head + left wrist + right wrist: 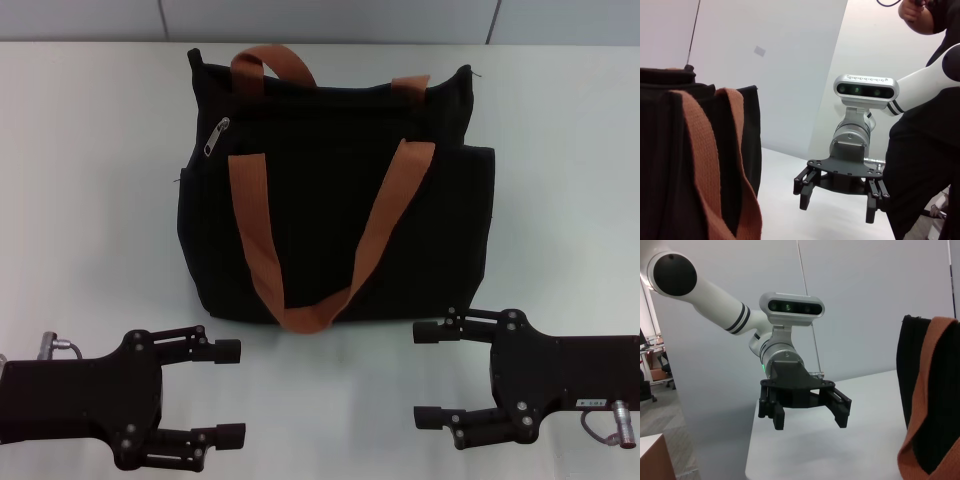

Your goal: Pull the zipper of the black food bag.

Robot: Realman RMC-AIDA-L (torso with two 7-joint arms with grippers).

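Note:
The black food bag (335, 195) stands on the white table at the middle back, with two rust-brown handles (262, 230). The silver zipper pull (216, 136) sits near the bag's top left corner. My left gripper (232, 392) is open and empty in front of the bag's left side, near the table's front. My right gripper (428, 373) is open and empty in front of the bag's right lower corner. The left wrist view shows the bag (660, 165) and the right gripper (837, 202). The right wrist view shows the bag's edge (912, 370) and the left gripper (807, 417).
The white table (90, 200) stretches to both sides of the bag. A pale wall (330, 18) rises behind the table's back edge. A person in dark clothes (925, 150) stands behind my right arm in the left wrist view.

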